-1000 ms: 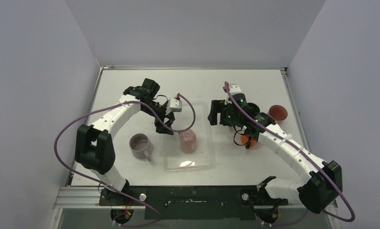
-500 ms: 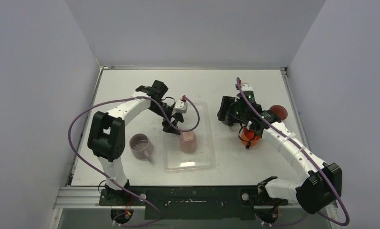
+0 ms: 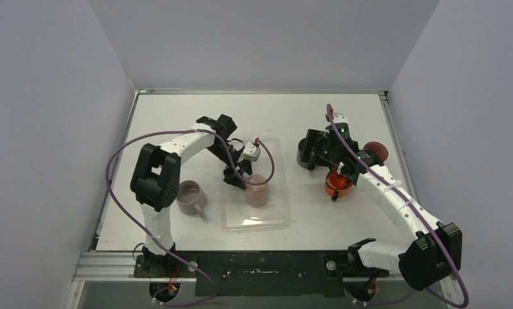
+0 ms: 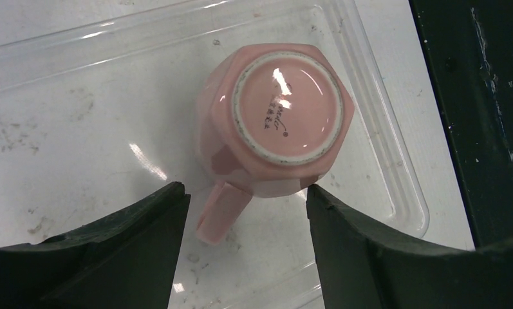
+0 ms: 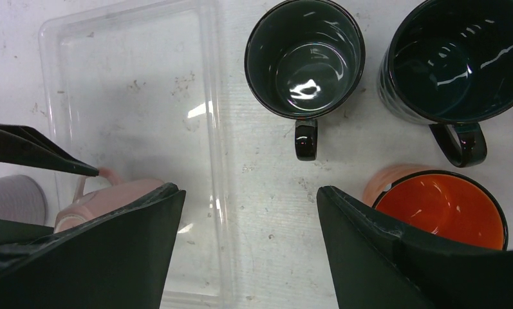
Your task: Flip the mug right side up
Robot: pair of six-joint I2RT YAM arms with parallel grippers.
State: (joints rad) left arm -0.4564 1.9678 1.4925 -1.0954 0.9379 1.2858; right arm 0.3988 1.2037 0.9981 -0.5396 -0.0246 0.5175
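Currently the pink mug [image 4: 276, 119] stands base-up inside the clear tray [image 4: 382, 161] mid-table. The left gripper [image 4: 244, 192] hangs over it, fingers spread either side of the handle, apart from it. The right gripper [image 5: 248, 190], also spread, hangs right of the tray near a black mug [image 5: 304, 58].

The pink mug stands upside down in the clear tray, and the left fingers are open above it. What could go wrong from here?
1. The handle of the pink mug points between the left fingers. Closing there may pinch only the handle, so the mug could twist or slip.
2. The clear tray looks light. It might slide or lift while the mug is turned.
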